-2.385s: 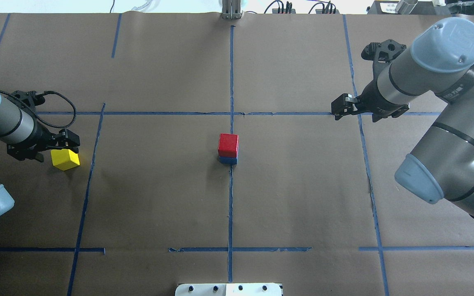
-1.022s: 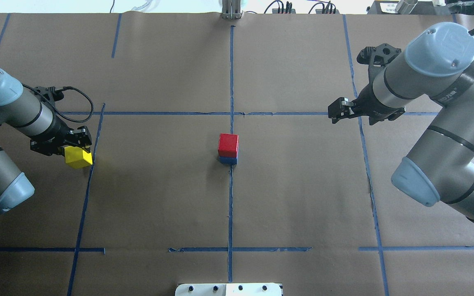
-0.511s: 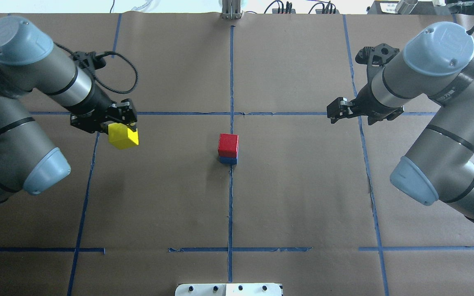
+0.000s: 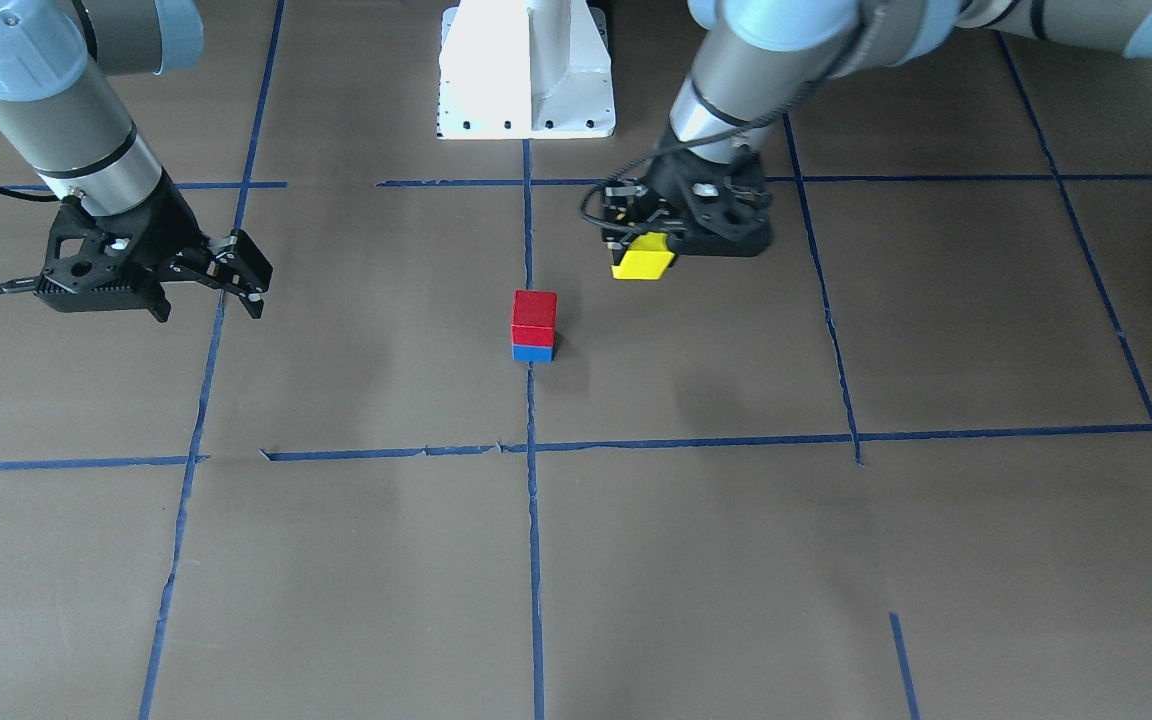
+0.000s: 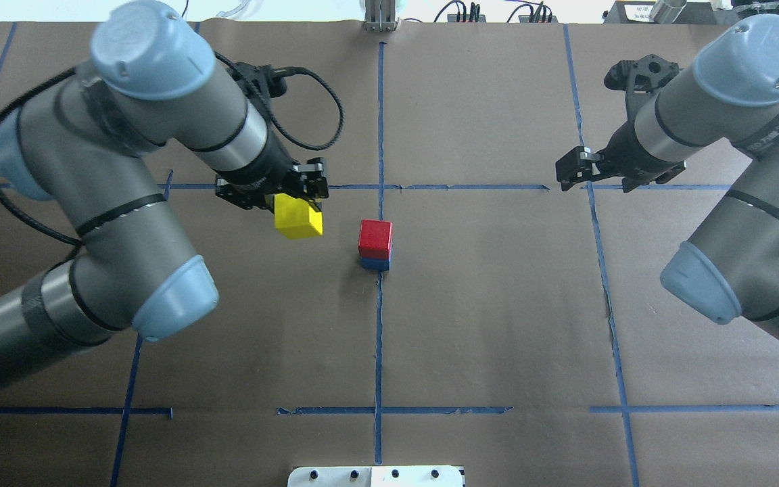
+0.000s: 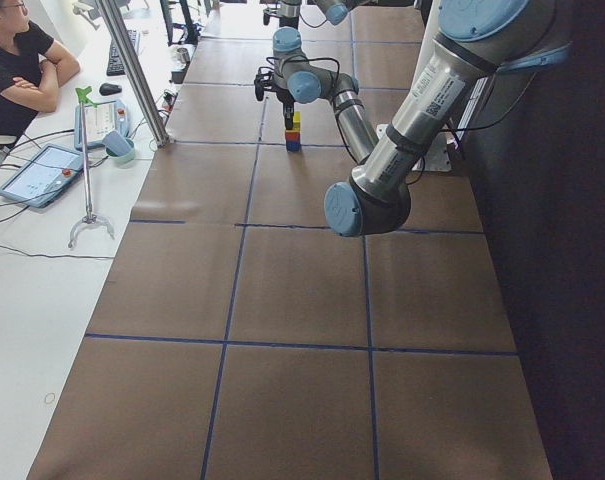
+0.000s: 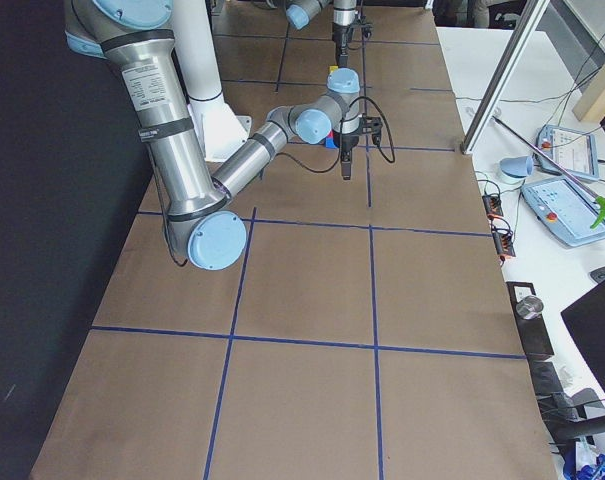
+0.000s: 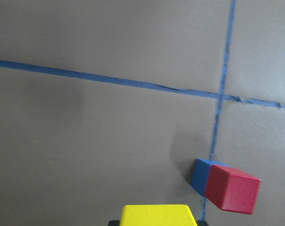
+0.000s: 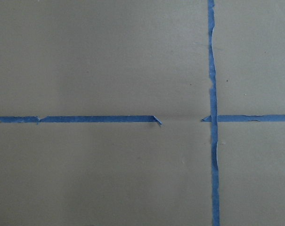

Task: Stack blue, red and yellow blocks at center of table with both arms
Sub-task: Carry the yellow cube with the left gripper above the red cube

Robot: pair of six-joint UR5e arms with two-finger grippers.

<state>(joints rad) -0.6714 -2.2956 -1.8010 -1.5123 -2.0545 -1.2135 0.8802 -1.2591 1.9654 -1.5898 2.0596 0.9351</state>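
Note:
A red block [image 5: 374,237] sits on a blue block [image 5: 374,264] at the table's centre, on a blue tape line. Both also show in the front view, red [image 4: 534,316] over blue [image 4: 533,352], and in the left wrist view, red [image 8: 232,188] beside blue [image 8: 201,175]. My left gripper [image 5: 297,203] is shut on a yellow block [image 5: 298,217] and holds it above the table, just left of the stack. The yellow block also shows in the front view [image 4: 643,257] and at the bottom of the left wrist view [image 8: 156,215]. My right gripper [image 5: 567,173] is open and empty, far right of the stack.
Blue tape lines [image 5: 380,122] divide the brown paper table. The white robot base [image 4: 526,70] stands at the near edge. A person [image 6: 17,65] sits beyond the far side, with tablets and a metal post [image 6: 132,70] along that edge.
My left arm has lifted the yellow block from the far left and carried it right, close to the stack. My right arm has drawn back slightly to the right.

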